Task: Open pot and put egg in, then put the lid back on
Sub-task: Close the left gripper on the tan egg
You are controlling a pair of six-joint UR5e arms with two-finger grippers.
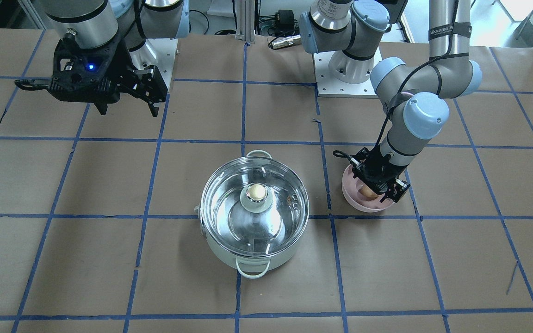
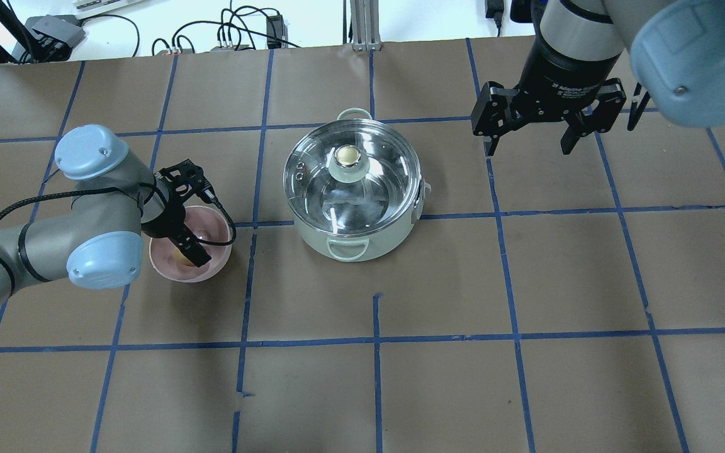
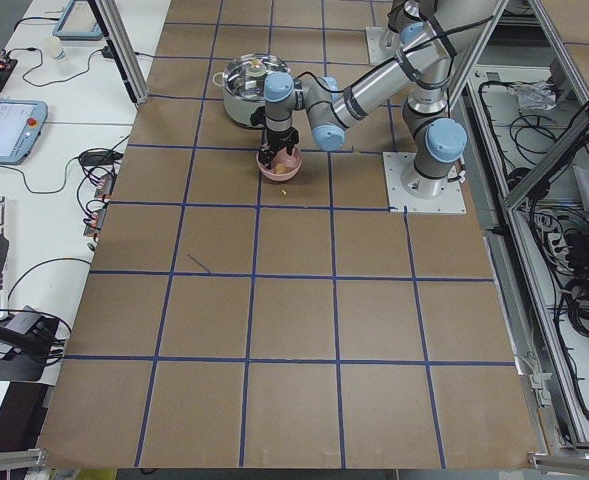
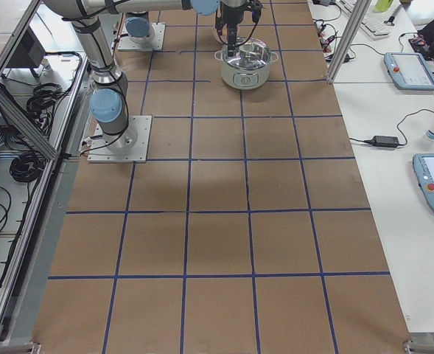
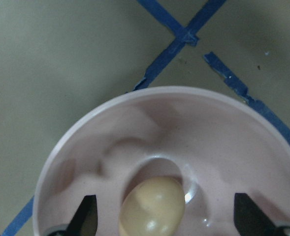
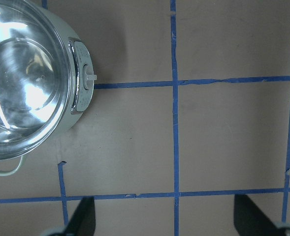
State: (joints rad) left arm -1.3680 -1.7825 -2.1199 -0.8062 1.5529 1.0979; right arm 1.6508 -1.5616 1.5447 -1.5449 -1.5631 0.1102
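The pot (image 1: 248, 259) stands mid-table, mint-white outside, with the glass lid (image 1: 229, 203) on it and the cream-gold knob on top. It also shows in the overhead view (image 2: 337, 242), with the lid (image 2: 381, 182) closed, and at the left of the right wrist view (image 6: 61, 118). The tan egg (image 5: 152, 206) lies in the pink bowl (image 5: 184, 128). My left gripper (image 1: 380, 192) is lowered into the bowl, open, one finger on each side of the egg (image 2: 180, 256). My right gripper (image 2: 528, 148) is open and empty, held high, off to the pot's side.
The pink bowl (image 2: 211, 229) sits about one grid square from the pot, on my left side. Brown paper with blue tape lines covers the table (image 2: 438, 283). The arm bases stand at the robot's edge (image 1: 340, 78).
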